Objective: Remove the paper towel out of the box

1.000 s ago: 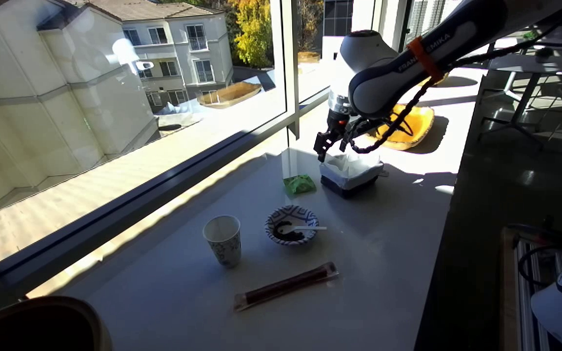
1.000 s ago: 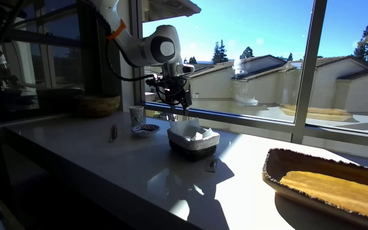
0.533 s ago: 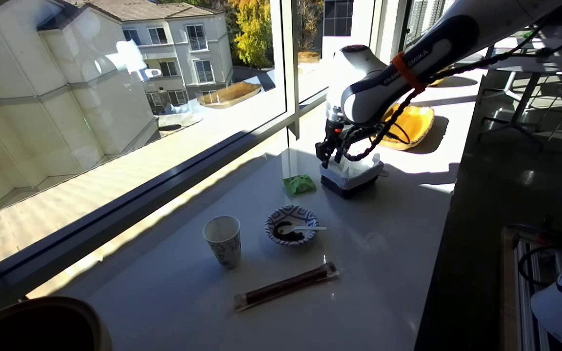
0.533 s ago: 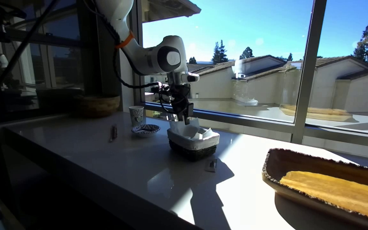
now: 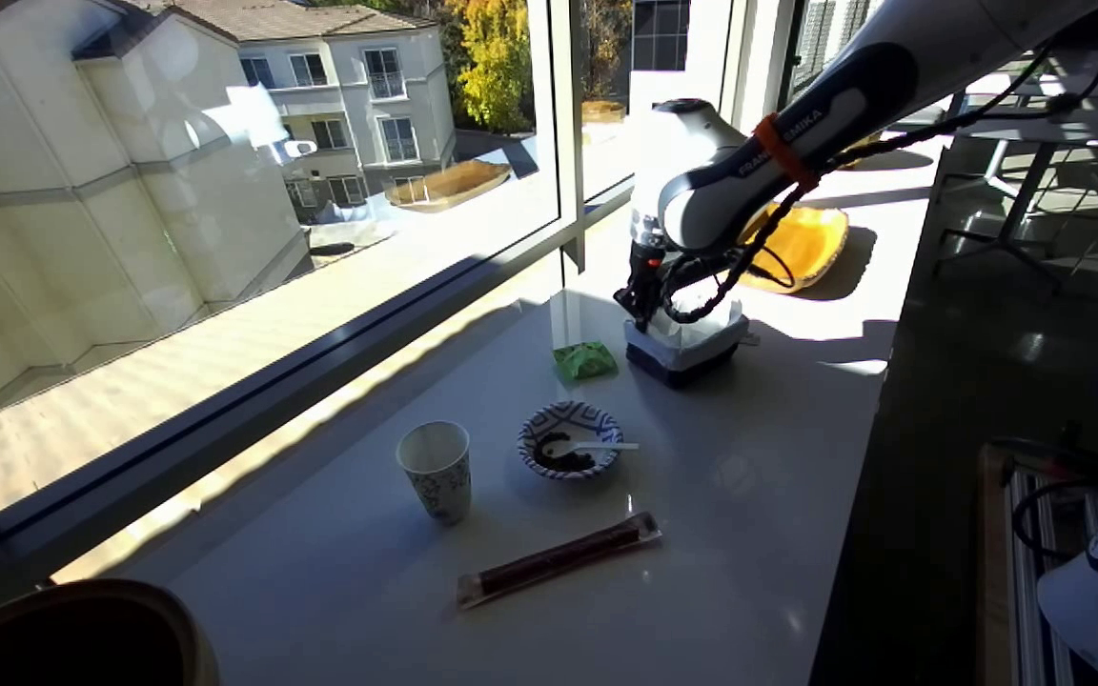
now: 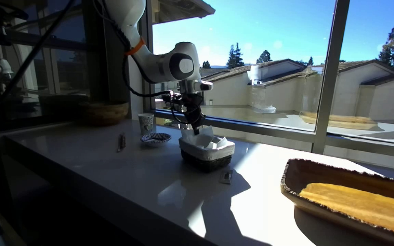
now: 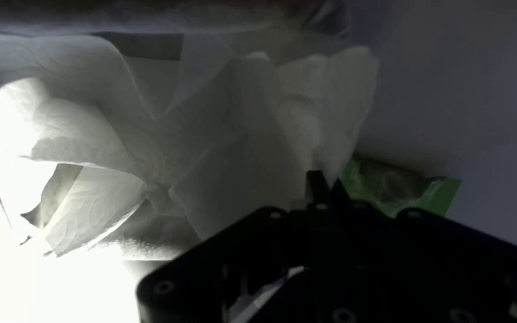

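The box (image 6: 206, 163) is a low dark woven basket with a pale cloth lining, on the counter in both exterior views. White paper towel (image 6: 202, 140) stands loosely folded inside it, its upper edges poking above the rim. My gripper (image 6: 197, 132) points down at the window-side edge of the box (image 5: 668, 370), its tips level with the towel's top. In the wrist view, the fingertips of my gripper (image 7: 328, 180) are together, and a raised edge of the paper towel (image 7: 337, 103) narrows down between them. How much paper is pinched is too dark to tell.
Beside the box lies a green packet (image 5: 585, 361). A patterned bowl (image 5: 571, 433) with a spoon, a paper cup (image 5: 437, 472) and a wrapped stick (image 5: 559, 560) are nearer that camera. An orange-yellow tray (image 6: 354, 201) and a small sachet (image 6: 226, 177) lie on the box's opposite side. A window runs alongside.
My gripper has come down to the box's edge, and its fingers, apart a second ago, have shut at the paper towel. The box and the other things have stayed put.
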You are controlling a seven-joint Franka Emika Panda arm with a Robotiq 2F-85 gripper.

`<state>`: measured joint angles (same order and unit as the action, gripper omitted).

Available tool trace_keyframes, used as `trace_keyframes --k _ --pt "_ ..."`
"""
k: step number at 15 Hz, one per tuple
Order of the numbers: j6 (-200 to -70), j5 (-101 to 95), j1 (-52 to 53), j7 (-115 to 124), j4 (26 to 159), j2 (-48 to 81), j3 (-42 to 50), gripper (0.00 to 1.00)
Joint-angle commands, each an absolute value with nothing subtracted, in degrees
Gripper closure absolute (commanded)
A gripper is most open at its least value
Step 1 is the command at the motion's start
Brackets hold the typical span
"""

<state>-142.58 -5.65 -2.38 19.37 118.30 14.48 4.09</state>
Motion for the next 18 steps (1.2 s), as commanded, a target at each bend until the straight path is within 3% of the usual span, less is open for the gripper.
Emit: trace_keyframes --k 1,18 --pt "-140.31 -5.19 -1.33 19.89 118.27 13.15 4.84 1.00" --pt "-141.45 -24.32 0.25 26.75 118.92 -1.54 0.50 0.99"
